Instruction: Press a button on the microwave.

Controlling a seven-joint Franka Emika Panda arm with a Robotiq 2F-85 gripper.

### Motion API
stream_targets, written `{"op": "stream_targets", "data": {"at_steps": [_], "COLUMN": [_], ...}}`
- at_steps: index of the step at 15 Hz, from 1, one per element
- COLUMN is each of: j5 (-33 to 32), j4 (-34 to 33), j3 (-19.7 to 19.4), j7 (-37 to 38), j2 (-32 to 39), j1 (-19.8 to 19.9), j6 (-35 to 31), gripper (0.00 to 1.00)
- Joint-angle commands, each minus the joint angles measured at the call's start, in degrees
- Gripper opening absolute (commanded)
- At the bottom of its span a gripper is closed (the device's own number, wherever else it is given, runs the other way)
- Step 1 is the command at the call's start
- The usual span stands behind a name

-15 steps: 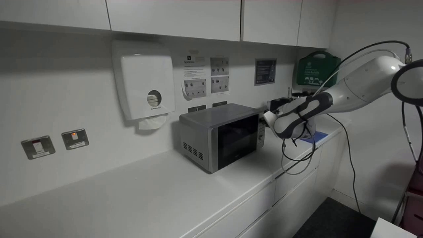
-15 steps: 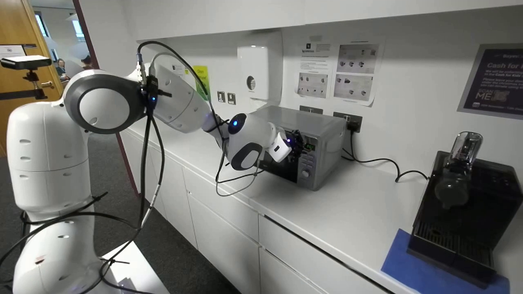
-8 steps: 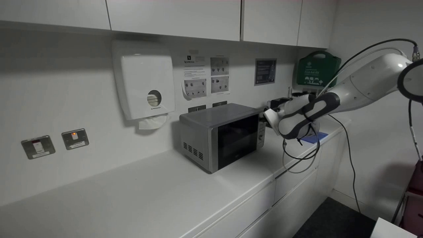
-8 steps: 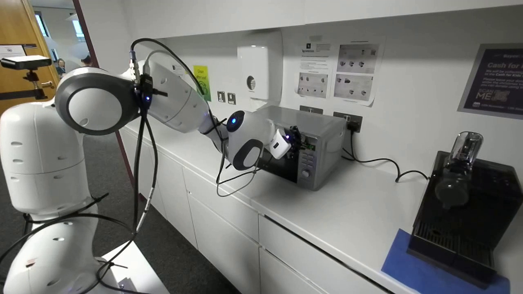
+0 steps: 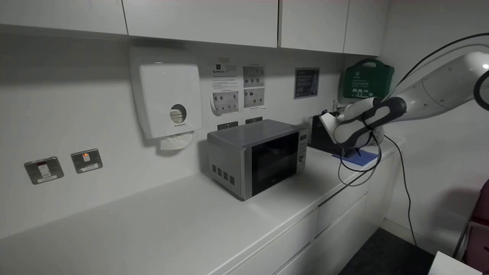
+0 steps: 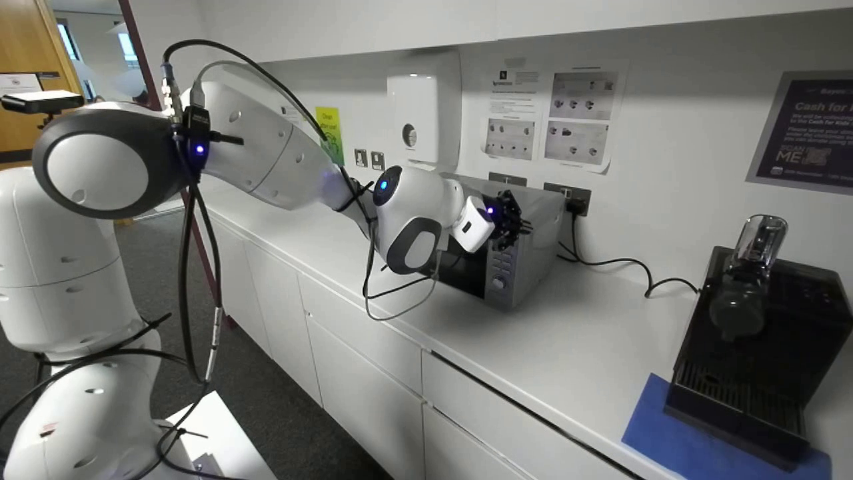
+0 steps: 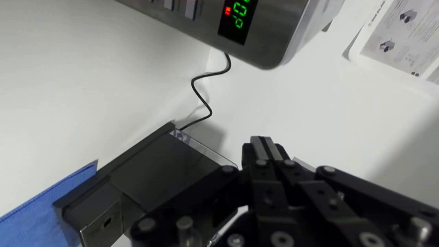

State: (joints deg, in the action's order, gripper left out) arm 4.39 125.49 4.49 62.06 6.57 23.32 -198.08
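On the white table (image 5: 172, 229), we see the microwave (image 5: 259, 158); our claw (image 7: 263, 139), fully closed and gripping nothing, points past it toward the wall (image 7: 308, 113), so pushing straight on would probably miss the buttons (image 7: 190, 8).

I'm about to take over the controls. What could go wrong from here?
In the wrist view, the shut pincer lines up with the wall, not the buttons on the microwave, so a straight push might miss. The loose cable looping under the arm could also drag on the counter or snag at its edge.
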Motion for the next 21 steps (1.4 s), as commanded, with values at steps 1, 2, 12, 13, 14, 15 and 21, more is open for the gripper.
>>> {"op": "stream_targets", "data": {"at_steps": [1,2,12,13,14,15,21], "j5": [4.7,6.4,23.3,24.2,25.0,24.0,24.6], "j4": [1.1,0.3,2.8,3.3,3.7,4.2,4.2], "j3": [-4.1,-6.5,-8.7,-8.4,-8.1,-8.1,-7.9], "j7": [-5.2,-6.7,-9.0,-8.7,-8.3,-6.6,-5.6], "j2": [-1.5,-0.9,1.4,1.5,1.7,1.8,3.1], "j1": [-2.7,-4.6,-13.9,-14.7,-15.3,-15.9,-17.5], "j6": [0.0,0.2,0.3,0.3,0.3,0.2,0.3], "gripper": [0.00,0.00,0.00,0.00,0.00,0.00,0.00]}}
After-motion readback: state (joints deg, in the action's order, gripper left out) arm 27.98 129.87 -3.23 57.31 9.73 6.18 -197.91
